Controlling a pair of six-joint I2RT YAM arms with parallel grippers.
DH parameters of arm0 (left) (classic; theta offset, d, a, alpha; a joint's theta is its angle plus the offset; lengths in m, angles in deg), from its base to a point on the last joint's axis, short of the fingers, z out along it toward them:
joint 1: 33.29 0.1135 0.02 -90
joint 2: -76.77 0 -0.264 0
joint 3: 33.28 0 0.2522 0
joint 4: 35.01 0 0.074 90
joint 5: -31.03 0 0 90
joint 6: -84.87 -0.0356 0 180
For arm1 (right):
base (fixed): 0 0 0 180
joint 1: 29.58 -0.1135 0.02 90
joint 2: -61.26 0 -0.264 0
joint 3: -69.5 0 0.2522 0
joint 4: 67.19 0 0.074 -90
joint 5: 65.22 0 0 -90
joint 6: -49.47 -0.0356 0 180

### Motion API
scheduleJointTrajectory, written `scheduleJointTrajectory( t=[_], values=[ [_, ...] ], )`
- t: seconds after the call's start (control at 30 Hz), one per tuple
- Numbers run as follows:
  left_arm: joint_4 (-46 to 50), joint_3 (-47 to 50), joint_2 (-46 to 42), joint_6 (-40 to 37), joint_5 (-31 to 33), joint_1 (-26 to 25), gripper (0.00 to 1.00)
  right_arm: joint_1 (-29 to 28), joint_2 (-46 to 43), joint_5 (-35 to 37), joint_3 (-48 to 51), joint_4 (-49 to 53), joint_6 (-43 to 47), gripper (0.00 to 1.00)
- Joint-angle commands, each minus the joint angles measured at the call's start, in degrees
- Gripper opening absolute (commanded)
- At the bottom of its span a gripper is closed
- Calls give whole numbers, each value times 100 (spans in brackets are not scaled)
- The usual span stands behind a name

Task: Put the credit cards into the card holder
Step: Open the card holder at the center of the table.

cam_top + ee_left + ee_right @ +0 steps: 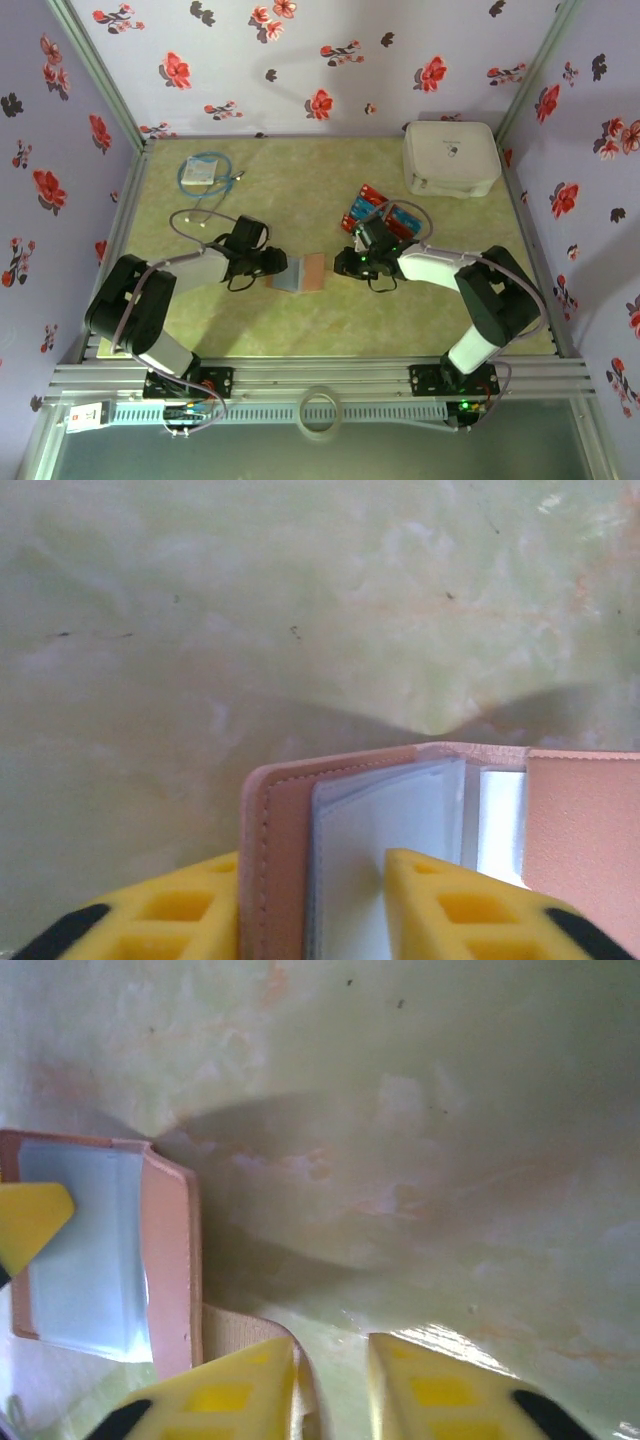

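Card holder (300, 272) lies open at middle of bench (300, 180). Left gripper (312, 880) closes around its left flap; right gripper (333, 1345) slightly parted, empty, beside its right flap. Credit cards (378, 213) piled toward back-right corner

Each arm is made of rounded black joint housings and smooth white link covers. The left arm (195, 268) stands on a black base plate (190, 382) at seven o'clock in the top view. The right arm (435, 265) has the same kind of plate at five o'clock, and a small green light (462, 405) shines there. A thin grey cable (185, 218) makes a loop beside the left arm, and a similar one follows the right arm. The left tool (272, 264) and the right tool (350, 262) have black bodies. In the wrist views the left fingers (450, 905) and the right fingers (440, 1395) are bright yellow. They have rectangular hollow cells, with black patches toward six o'clock.
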Motion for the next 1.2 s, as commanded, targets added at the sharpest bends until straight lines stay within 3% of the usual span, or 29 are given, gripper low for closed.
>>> scheduleJointTrajectory(
  t=[0.0, 0.17, 0.33, 0.6, 0.9, 1.0, 1.17],
  values=[
    [-87, 79, -100, -1, -120, -40, 31, 24, -469, 199, 71, 266, 44, 31],
    [-95, 74, -144, 36, -119, -67, 27, -126, -1213, 409, 40, 502, -98, 35],
    [-131, 88, -135, 57, -110, -81, 26, -588, -1328, 581, -358, 701, -81, 33],
    [-81, 102, -178, 51, -60, -85, 26, -1221, -201, 392, -973, 432, -26, 23],
    [-105, 225, -319, 27, 4, -92, 27, -999, 648, 518, -376, -182, -40, 14],
    [-114, 230, -366, 35, -2, -78, 31, -930, 849, 436, -198, -376, -105, 11],
    [-282, 315, -595, 121, -92, 20, 57, -930, 799, 482, 6, -498, -187, 11]
  ],
)
